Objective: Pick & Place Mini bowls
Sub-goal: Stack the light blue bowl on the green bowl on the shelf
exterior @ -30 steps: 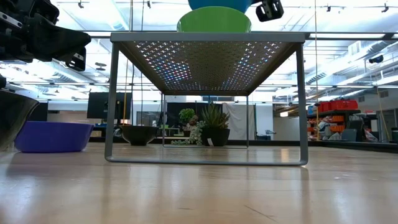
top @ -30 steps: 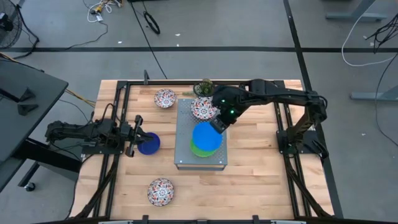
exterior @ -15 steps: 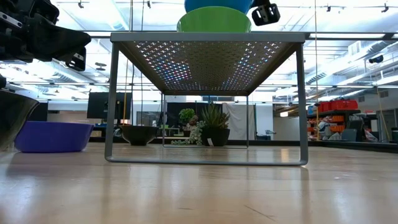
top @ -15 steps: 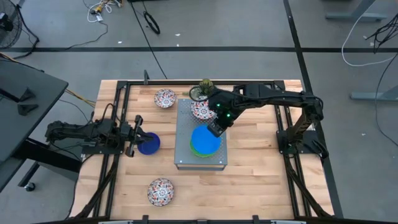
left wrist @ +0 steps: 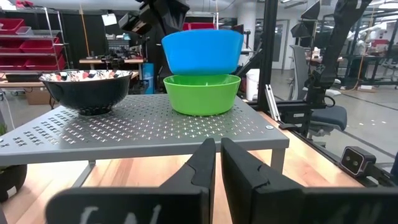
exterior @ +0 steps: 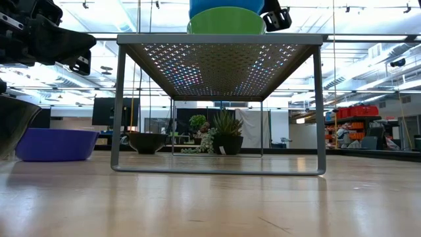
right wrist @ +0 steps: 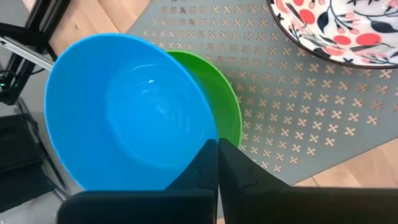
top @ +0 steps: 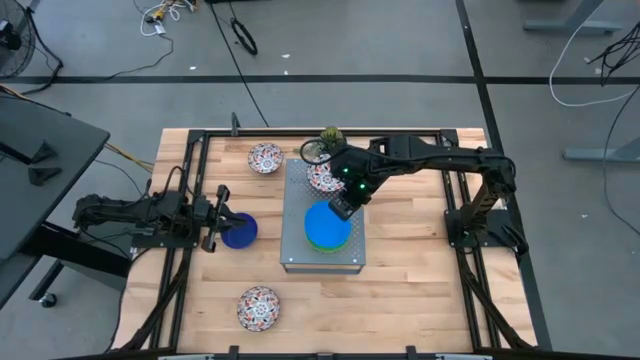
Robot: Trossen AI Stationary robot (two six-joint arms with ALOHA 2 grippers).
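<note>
My right gripper [top: 343,205] is shut on the light blue bowl [top: 325,223], held directly over the bright green bowl [left wrist: 202,93] on the grey perforated box [top: 296,240]. A floral bowl [top: 322,177] stands on the box's far part. Two more floral bowls [top: 265,157] [top: 258,307] sit on the table. The dark blue bowl [top: 240,232] rests on the table just right of my left gripper [top: 213,220], which is shut and touches nothing. Only six bowls show. My right gripper pinches the light blue bowl's rim [right wrist: 210,138] on its far right side, one finger inside and one outside, slanting down from the far right. The bowl sits upright, its bottom [left wrist: 202,70] level with the green bowl's rim; I cannot tell whether they touch.
A small spiky plant [top: 330,140] stands at the box's far edge, close to my right arm. Black frame rails run along the table's left and right sides. Bare wood lies near the table's near edge and right of the box.
My right gripper has carried the light blue bowl down and slightly toward the table's left and near edges, bringing it squarely over the green bowl and down to its rim. The gripper has stayed shut on the rim.
</note>
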